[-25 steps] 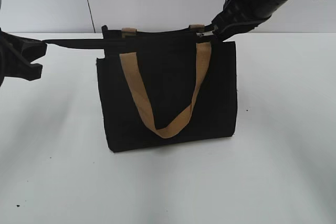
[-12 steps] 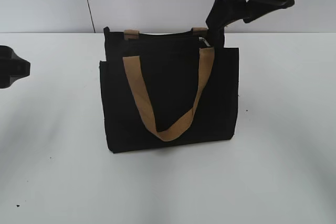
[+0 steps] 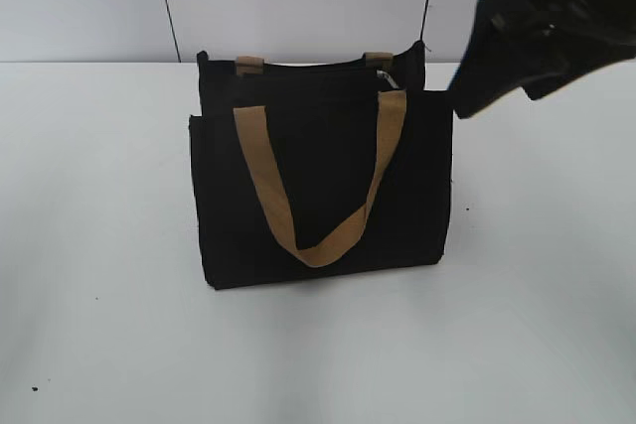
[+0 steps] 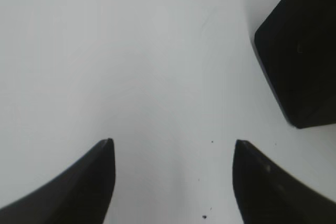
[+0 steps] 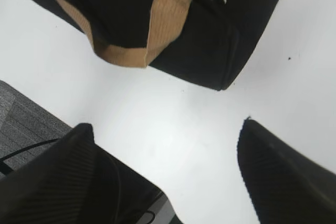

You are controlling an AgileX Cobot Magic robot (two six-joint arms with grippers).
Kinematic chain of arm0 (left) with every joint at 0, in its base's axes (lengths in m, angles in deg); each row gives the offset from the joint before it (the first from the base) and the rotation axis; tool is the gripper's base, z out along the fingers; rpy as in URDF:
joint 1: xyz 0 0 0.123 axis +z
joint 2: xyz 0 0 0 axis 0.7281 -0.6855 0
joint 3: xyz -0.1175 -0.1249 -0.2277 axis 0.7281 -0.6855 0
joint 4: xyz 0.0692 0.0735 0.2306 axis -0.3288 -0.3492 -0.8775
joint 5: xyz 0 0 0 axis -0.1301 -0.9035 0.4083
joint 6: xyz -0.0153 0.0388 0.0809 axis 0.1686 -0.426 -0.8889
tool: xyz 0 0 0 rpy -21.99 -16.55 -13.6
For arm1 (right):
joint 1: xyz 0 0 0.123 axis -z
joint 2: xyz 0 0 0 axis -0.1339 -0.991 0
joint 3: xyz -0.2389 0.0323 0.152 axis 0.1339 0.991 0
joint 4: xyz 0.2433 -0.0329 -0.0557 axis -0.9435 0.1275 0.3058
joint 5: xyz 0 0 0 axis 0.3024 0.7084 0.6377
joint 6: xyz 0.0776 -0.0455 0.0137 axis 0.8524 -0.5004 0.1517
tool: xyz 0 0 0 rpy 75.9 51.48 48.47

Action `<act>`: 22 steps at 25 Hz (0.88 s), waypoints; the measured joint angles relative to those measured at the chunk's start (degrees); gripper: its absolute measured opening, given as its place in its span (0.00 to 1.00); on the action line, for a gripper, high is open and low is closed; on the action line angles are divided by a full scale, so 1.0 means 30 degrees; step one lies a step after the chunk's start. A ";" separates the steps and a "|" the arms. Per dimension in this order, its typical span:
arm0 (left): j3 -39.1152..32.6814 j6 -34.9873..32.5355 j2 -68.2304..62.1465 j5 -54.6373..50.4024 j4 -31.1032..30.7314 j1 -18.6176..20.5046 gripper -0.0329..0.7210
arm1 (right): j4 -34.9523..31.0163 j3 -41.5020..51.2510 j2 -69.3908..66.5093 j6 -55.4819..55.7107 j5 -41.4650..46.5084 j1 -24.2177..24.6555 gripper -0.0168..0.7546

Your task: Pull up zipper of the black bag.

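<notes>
Exterior view: the black bag (image 3: 323, 181) lies flat near the worktop's far edge, the zipper (image 3: 389, 78) at its top right end. Left wrist view: the left gripper (image 4: 173, 174) is spread over bare worktop beside the bag's corner. Right wrist view: the right gripper (image 5: 168, 166) is spread, holding nothing, off the bag.

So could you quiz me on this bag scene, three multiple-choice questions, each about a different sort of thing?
1. Where on the black bag is the zipper?
A. top right end
B. bottom left corner
C. middle of the front panel

2. What colour are the handle straps?
A. red
B. tan
C. blue

3. What is the right gripper doing?
A. clamped on the zipper
C. gripping a strap
B. open, holding nothing

Answers:
1. A, the silvery slider sits by the bag's upper right end in the exterior view.
2. B, the webbing shows tan against the black fabric.
3. B, the right wrist view shows its jaws spread over bare table.
</notes>
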 joint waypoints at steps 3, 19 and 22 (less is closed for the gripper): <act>0.0020 -0.0835 0.1983 -0.2335 0.0652 0.0000 0.75 | 0.0000 0.2386 0.2505 0.0184 0.0032 0.0000 0.85; -0.1569 -0.3645 1.1680 -0.7940 0.3105 -0.0003 0.73 | 0.2510 1.4155 1.9919 0.4327 -0.0812 0.0000 0.82; -0.1629 -0.3944 1.2834 -0.7656 0.3227 -0.0023 0.73 | 0.3962 1.4907 2.2952 0.5227 -0.0639 0.0000 0.81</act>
